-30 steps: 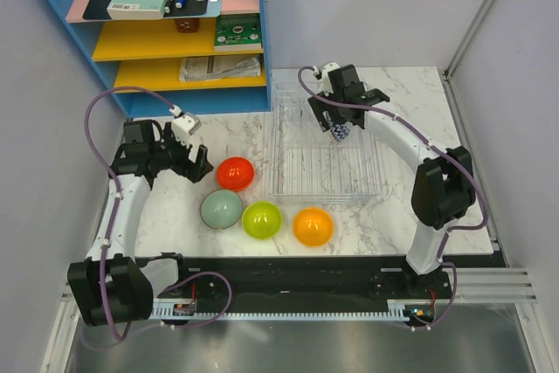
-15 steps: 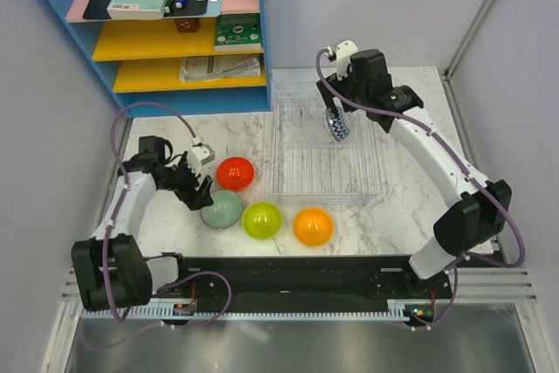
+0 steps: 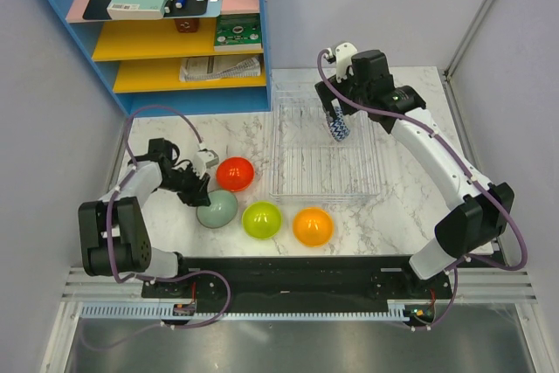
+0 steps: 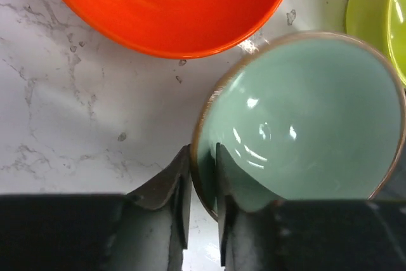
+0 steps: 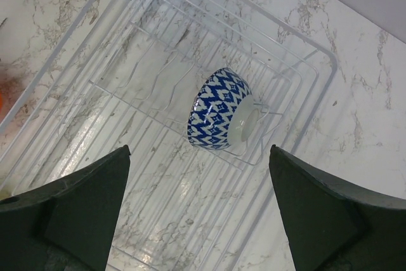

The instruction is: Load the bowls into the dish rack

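White marble table, grey walls. Left gripper pinches the left rim of the pale grey-green bowl, one finger inside, one outside. Red bowl sits just beyond it, lime green bowl to its right, orange bowl farther right. Right gripper is spread wide, hovering above the patterned bowl, which stands on edge in the far part of the dish rack.

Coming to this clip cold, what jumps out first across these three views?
Three bright bowls sit on the marble table: the red bowl, lime green bowl and orange bowl, around the near left corner of the clear dish rack. Beside them, the left end effector pinches the rim of the pale grey-green bowl. In the rack, the zigzag bowl stands on edge under the open right end effector.
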Robot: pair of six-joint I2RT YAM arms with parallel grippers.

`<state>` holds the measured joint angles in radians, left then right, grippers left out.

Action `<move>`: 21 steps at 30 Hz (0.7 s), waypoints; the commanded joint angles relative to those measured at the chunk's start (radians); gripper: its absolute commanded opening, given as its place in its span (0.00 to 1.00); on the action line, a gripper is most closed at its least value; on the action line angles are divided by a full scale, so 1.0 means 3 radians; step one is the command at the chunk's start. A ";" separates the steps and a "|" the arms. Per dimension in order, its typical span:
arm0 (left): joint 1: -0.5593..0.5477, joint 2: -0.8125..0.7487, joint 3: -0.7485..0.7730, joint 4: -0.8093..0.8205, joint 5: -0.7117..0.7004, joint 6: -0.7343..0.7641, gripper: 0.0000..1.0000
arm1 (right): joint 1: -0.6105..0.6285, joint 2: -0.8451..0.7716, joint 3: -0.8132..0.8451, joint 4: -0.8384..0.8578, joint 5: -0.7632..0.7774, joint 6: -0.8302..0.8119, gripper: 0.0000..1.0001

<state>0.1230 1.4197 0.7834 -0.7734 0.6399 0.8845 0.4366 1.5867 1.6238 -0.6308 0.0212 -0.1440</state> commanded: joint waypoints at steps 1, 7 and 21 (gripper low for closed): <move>0.0009 0.0008 0.0007 0.0103 0.0066 0.0099 0.19 | 0.0017 -0.0120 0.0125 -0.0009 -0.0060 0.0066 0.98; 0.0009 -0.0038 -0.0019 0.0022 0.0055 0.0176 0.02 | 0.0017 -0.0109 0.0161 -0.0030 -0.0146 0.0132 0.98; -0.0001 -0.0653 0.1335 -0.0955 0.1031 0.0258 0.02 | -0.0013 -0.0171 -0.0053 0.0231 -0.2272 0.0935 0.98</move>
<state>0.1230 1.2335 1.0157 -0.9813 0.7612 0.9451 0.4362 1.5711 1.6302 -0.6395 -0.3786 0.0387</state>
